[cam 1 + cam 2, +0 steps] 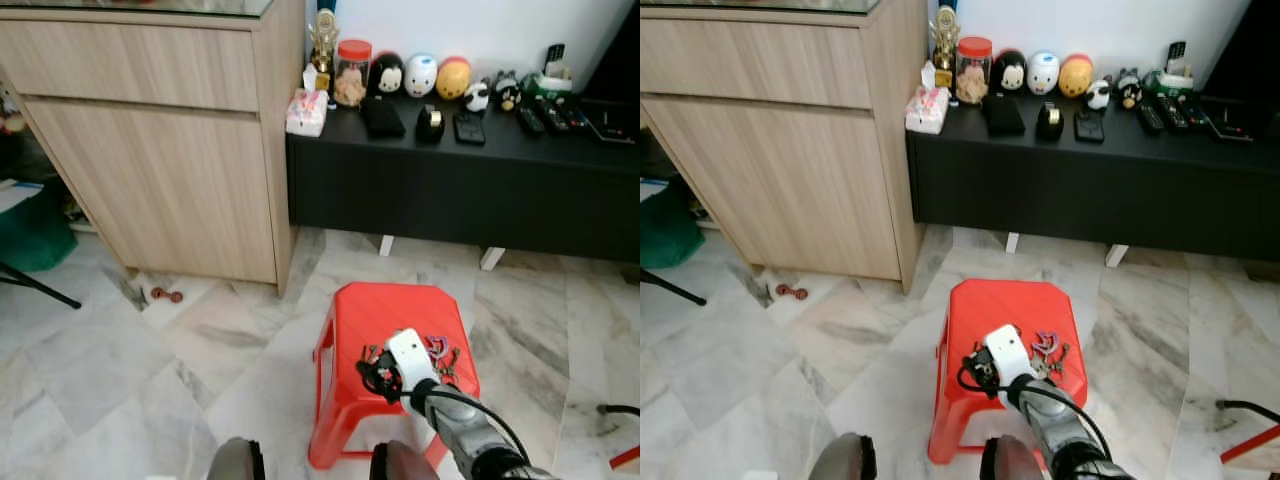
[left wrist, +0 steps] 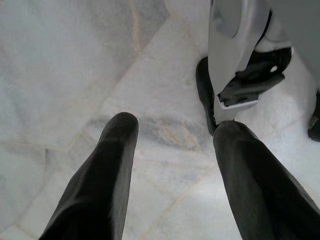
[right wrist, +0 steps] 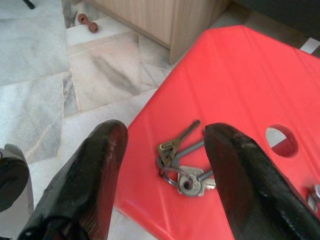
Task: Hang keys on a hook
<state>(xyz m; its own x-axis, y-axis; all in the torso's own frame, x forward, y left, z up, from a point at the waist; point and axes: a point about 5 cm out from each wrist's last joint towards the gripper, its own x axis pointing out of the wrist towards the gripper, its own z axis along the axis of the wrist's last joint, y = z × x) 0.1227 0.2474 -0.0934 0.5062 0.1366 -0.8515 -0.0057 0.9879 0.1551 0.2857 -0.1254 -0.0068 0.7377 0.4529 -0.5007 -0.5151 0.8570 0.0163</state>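
Observation:
A bunch of silver keys (image 3: 182,167) on a ring lies near the front left corner of a red plastic stool (image 1: 385,305). My right gripper (image 3: 166,132) hangs open just above it, one finger on each side of the bunch, not touching it. From the head camera the right gripper (image 1: 380,378) sits over the stool's front edge, under its white wrist block. A second bunch of keys with red and pink tags (image 1: 440,350) lies further right on the stool. My left gripper (image 2: 176,127) hangs open over the marble floor beside my foot (image 2: 245,85).
A light wood cabinet (image 1: 170,150) stands at the left. Behind the stool runs a low black console (image 1: 460,180) carrying toys, a jar and remotes. A small red dumbbell (image 1: 166,295) lies on the floor by the cabinet. A green bin (image 1: 30,235) is at the far left.

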